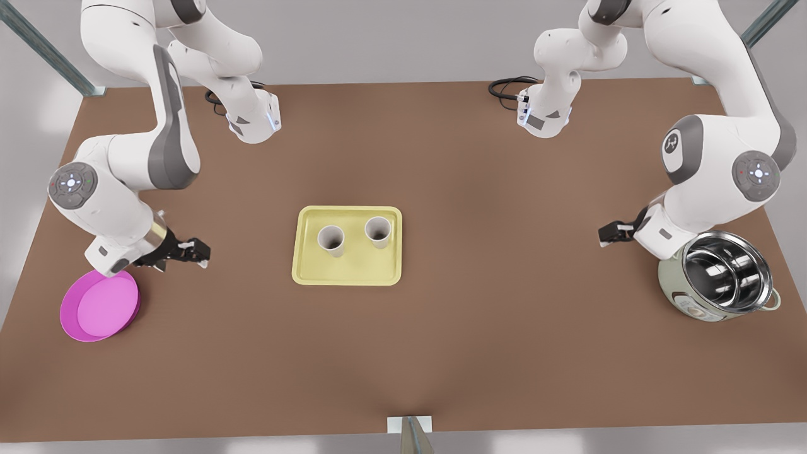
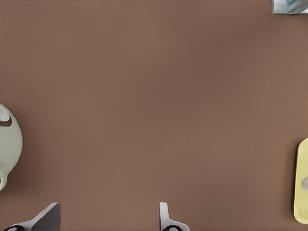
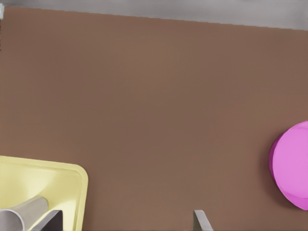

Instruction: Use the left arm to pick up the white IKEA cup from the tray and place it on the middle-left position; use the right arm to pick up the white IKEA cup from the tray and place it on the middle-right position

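bright, even light from above, soft faint shadows under both cups point(image 1: 331, 240), glare inside the steel pot point(image 1: 725, 271).

You have a plain brown bench point(image 1: 504, 315), one even tone all over. On it the tray point(image 1: 347, 274) is pale yellow, and both cups point(image 1: 331, 239) point(image 1: 378, 231) are white outside with shadowed grey insides. The bowl point(image 1: 101, 306) is magenta (a lighter pink on its inner floor). The pot point(image 1: 687, 302) is pale green outside and mirror-bright steel within. Your arms point(image 1: 126, 157) are white with grey joint panels. The right tool point(image 1: 202, 252) and the left tool point(image 1: 606, 234) are black.
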`<action>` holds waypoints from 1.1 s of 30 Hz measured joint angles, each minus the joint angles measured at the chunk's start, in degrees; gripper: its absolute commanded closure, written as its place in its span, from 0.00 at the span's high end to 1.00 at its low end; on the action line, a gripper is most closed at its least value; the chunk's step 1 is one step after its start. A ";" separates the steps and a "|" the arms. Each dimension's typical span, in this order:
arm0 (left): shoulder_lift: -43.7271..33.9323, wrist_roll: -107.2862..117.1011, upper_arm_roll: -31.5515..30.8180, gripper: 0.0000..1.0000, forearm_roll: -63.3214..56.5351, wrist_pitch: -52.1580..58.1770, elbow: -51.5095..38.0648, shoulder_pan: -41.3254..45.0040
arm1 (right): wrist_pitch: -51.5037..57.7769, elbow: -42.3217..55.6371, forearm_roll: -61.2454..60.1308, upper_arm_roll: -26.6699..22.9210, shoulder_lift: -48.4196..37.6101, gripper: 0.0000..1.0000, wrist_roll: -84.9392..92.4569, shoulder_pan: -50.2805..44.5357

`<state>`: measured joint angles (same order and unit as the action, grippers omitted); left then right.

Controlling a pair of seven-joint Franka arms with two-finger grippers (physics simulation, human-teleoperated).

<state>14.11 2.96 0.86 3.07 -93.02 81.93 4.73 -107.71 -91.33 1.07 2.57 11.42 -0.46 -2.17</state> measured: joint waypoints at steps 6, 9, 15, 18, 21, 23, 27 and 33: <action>2.77 1.81 -0.38 1.00 0.23 -2.04 -0.19 10.35 | -3.52 0.10 2.19 0.49 1.07 1.00 -0.46 -7.77; 6.11 5.41 -0.50 1.00 0.09 -2.76 0.33 23.63 | -4.19 -0.15 2.94 0.60 2.11 1.00 -0.61 -10.42; 10.90 17.38 -1.93 1.00 0.67 -8.62 0.48 35.92 | -3.52 -8.71 -1.28 2.91 3.63 1.00 0.90 -10.28; 14.22 23.68 -2.77 1.00 -0.12 -12.39 -0.68 38.40 | -3.39 -11.02 -2.30 4.88 3.69 1.00 1.84 -10.60; 20.60 29.60 -2.82 1.00 -2.76 -16.46 -3.84 40.76 | -3.19 -11.79 -2.76 7.06 3.94 1.00 2.63 -12.16; 24.68 33.27 -2.81 1.00 -4.43 -19.58 -4.81 42.22 | -3.16 -12.52 -2.92 7.41 4.32 1.00 3.08 -14.04; 26.20 39.63 -2.71 1.00 -6.81 -24.04 -4.85 43.07 | -3.62 -13.30 -3.05 7.53 7.09 0.99 3.84 -15.43; 26.79 46.96 -2.70 1.00 -8.90 -29.15 -1.58 43.34 | -5.26 -13.39 -2.77 7.53 11.28 0.98 4.79 -15.28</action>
<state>40.90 49.92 -1.85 -5.83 -122.17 80.35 48.07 -112.97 -104.72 -1.71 10.10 22.70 4.34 -17.45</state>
